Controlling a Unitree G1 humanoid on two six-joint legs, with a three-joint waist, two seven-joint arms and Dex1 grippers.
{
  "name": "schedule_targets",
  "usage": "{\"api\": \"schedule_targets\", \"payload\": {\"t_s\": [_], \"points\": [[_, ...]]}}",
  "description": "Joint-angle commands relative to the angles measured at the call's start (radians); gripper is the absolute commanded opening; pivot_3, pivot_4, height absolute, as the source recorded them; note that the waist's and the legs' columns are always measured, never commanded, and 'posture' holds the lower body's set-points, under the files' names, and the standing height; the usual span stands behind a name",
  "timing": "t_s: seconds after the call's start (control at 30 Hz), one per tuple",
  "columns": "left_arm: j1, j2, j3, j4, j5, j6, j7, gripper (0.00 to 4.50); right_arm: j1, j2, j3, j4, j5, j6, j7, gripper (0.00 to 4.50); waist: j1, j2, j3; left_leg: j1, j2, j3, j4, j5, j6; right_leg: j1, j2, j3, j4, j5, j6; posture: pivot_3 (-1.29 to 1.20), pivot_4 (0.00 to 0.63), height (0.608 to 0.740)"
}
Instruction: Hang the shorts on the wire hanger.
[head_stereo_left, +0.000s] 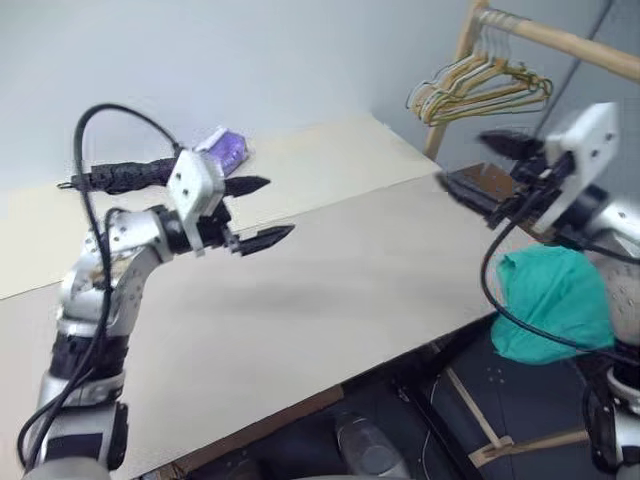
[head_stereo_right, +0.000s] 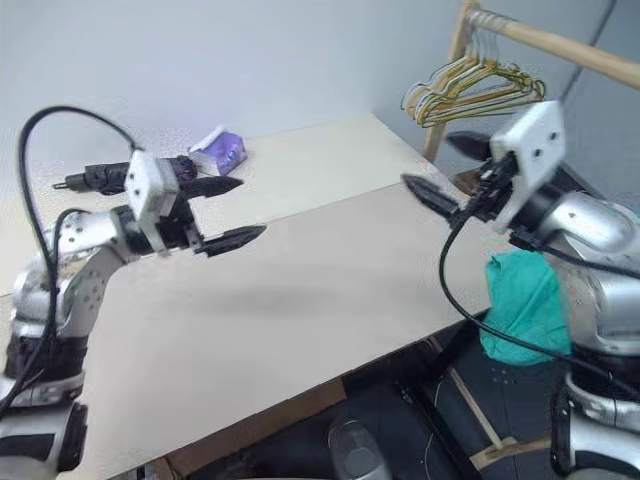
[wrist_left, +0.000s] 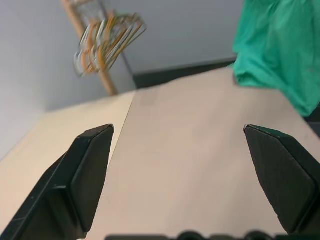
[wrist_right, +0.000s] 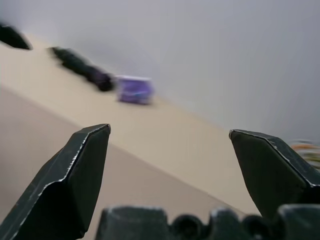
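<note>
The teal-green shorts (head_stereo_left: 555, 300) lie bunched just past the table's right edge, low beside my right arm, and the left wrist view shows them too (wrist_left: 280, 50). The wire hanger is in view on the wooden rack. My left gripper (head_stereo_left: 281, 205) hovers open and empty above the left part of the table, pointing right. My right gripper (head_stereo_left: 460, 157) hovers open and empty above the table's right end, pointing left, higher than the shorts and apart from them. In each wrist view the two black fingers (wrist_left: 90, 170) (wrist_right: 75, 175) stand wide with nothing between them.
A long beige table (head_stereo_left: 330, 290) fills the middle. A dark folded umbrella (head_stereo_left: 120, 177) and a small purple box (head_stereo_left: 228, 150) lie at its far left. A wooden rack (head_stereo_left: 560, 40) at the far right carries a bunch of yellow, white and green hangers (head_stereo_left: 480, 90).
</note>
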Motion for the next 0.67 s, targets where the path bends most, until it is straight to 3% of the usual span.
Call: {"api": "schedule_targets", "payload": {"t_s": [0.03, 0.33, 0.67], "points": [[0.049, 0.041, 0.067, -0.115, -0.026, 0.032, 0.031, 4.5, -0.065, -0.015, 0.059, 0.108, -0.019, -0.047, 0.146, 4.47, 0.041, 0.0, 0.0, -0.001, 0.0, 0.001, 0.0, 0.0, 0.0, -0.002, 0.0, 0.0, 0.0, 0.0, 0.0, -0.06, 0.038, 0.74], [0.139, 0.083, 0.108, -0.217, -0.061, 0.093, 0.059, 4.5, -0.09, 0.014, 0.083, 0.163, -0.049, -0.099, 0.222, 4.47, 0.19, 0.0, 0.0, -0.013, 0.0, 0.001, 0.001, 0.0, 0.0, -0.014, 0.0, -0.001, 0.001, 0.0, 0.0, -0.03, 0.043, 0.74], [0.183, 0.08, 0.128, -0.26, -0.091, 0.113, 0.096, 4.5, -0.066, 0.026, 0.091, 0.127, -0.086, -0.116, 0.221, 4.47, 0.25, 0.0, 0.0, -0.013, 0.0, 0.001, 0.005, 0.0, 0.0, -0.013, 0.0, -0.002, 0.002, 0.001, -0.001, 0.0, 0.039, 0.74]]}}
